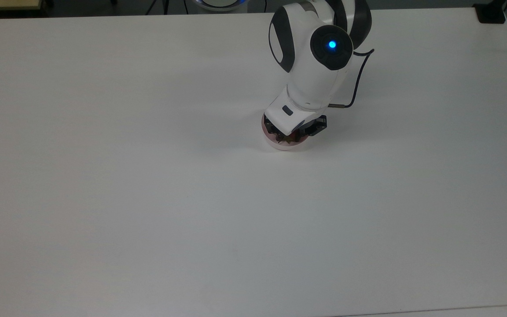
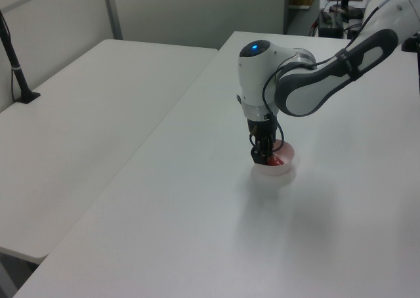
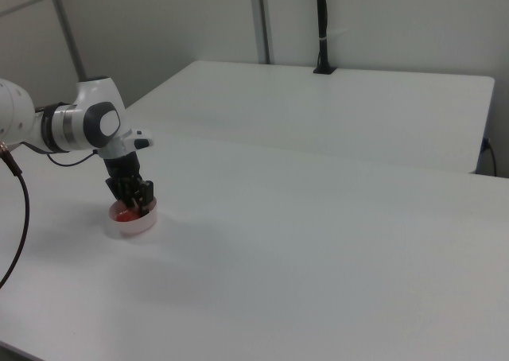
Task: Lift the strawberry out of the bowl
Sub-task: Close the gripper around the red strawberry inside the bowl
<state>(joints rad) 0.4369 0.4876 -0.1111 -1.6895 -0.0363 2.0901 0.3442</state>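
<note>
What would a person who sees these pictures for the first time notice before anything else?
The white and grey robot arm with its glowing blue light reaches down at the far middle of the large white table in the top view. Below it, the gripper dips into a small round pale pink plastic bowl holding a small glossy red toy strawberry.

From the top view we look steeply down on the white desk (image 1: 148,198), the arm (image 1: 315,66) entering at the far edge. The left view and right view stand lower, off opposite sides, looking obliquely across. All three share the pink bowl (image 1: 284,145) beneath the arm's wrist.
</note>
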